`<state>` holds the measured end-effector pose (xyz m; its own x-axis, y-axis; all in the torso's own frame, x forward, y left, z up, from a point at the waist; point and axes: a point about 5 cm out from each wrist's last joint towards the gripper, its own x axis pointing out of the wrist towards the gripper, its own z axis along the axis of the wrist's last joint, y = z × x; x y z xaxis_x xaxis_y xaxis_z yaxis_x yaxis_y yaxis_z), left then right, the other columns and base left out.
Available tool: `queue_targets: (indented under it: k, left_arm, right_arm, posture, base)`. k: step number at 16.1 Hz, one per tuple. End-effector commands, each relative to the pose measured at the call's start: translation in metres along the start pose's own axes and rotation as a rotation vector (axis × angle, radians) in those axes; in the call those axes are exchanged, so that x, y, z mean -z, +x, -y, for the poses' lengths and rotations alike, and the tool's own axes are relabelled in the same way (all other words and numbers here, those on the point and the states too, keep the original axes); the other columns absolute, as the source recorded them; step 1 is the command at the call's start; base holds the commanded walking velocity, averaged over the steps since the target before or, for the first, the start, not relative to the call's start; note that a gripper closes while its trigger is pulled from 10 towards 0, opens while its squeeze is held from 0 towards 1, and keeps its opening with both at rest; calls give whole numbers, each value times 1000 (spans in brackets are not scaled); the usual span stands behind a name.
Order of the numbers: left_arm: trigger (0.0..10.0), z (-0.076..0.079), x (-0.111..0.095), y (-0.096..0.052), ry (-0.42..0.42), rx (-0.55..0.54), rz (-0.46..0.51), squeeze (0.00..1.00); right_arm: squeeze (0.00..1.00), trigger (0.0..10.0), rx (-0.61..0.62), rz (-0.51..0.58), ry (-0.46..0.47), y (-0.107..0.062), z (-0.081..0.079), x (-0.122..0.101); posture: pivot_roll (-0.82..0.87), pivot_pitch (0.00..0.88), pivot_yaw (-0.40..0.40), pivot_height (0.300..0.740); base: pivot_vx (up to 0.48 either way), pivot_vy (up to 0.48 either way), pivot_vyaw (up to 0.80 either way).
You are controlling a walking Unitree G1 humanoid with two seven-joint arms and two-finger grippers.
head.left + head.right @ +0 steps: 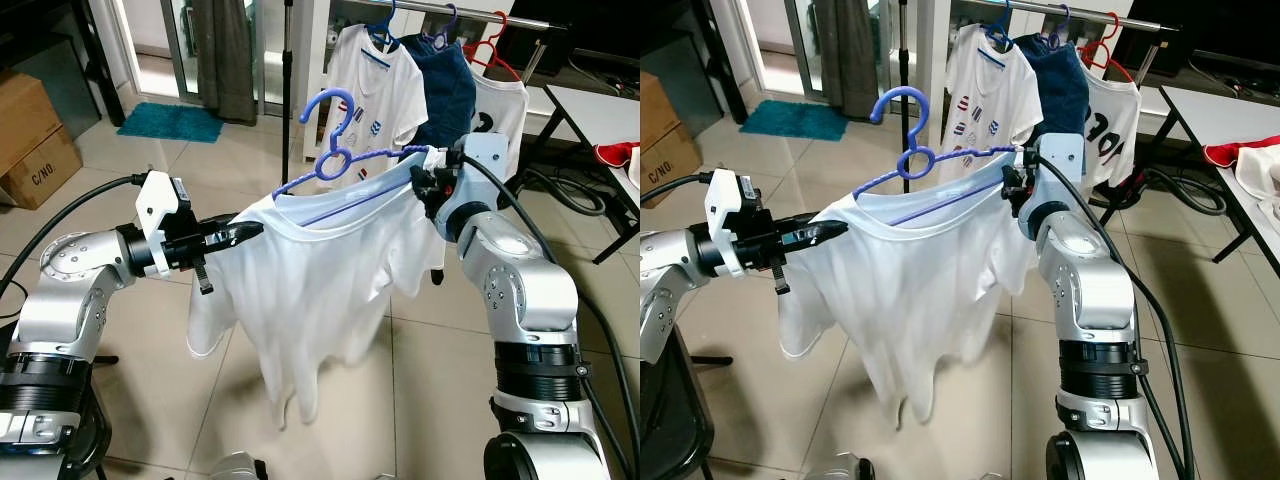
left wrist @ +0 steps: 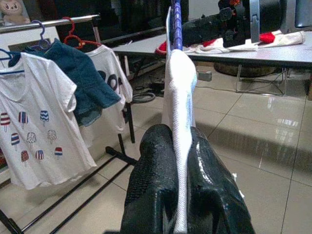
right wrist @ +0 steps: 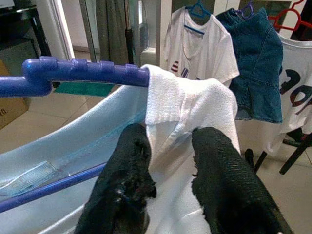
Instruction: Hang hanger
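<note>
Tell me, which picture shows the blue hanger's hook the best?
The left eye view: the blue hanger shows whole there, its curved hook standing up above the white T-shirt held between the left gripper and right gripper. The right eye view shows the same. The wrist views catch just parts of the hanger's bar, no hook.

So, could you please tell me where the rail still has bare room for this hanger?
On the rail, the stretch left of the popsicle T-shirt looks bare. Rightward it is crowded: denim garment, then the red hanger with its printed shirt.
</note>
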<state>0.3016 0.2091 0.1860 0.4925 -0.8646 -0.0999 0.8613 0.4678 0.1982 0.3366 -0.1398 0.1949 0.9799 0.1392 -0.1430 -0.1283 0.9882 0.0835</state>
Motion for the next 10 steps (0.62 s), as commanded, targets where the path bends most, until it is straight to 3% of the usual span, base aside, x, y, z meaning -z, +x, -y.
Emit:
queue_targets:
  k: [1, 7, 10]
  left_arm:
    - [0, -4, -15, 1, 40, 10, 41, 0]
    - [0, -5, -12, 0, 38, -1, 25, 0]
    - [0, -9, -3, -2, 60, -35, -59, 0]
  right_arm:
    - [0, 0, 19, 16, 9, 1, 7, -3]
    - [0, 0, 17, 29, 8, 1, 8, -5]
    - [0, 0, 5, 50, 14, -1, 4, -9]
  posture:
    - [-8, 0, -45, 740]
    - [-9, 0, -46, 740]
    - [-10, 0, -46, 740]
  base:
    - [0, 0, 0]
    - [0, 0, 0]
    - [0, 0, 0]
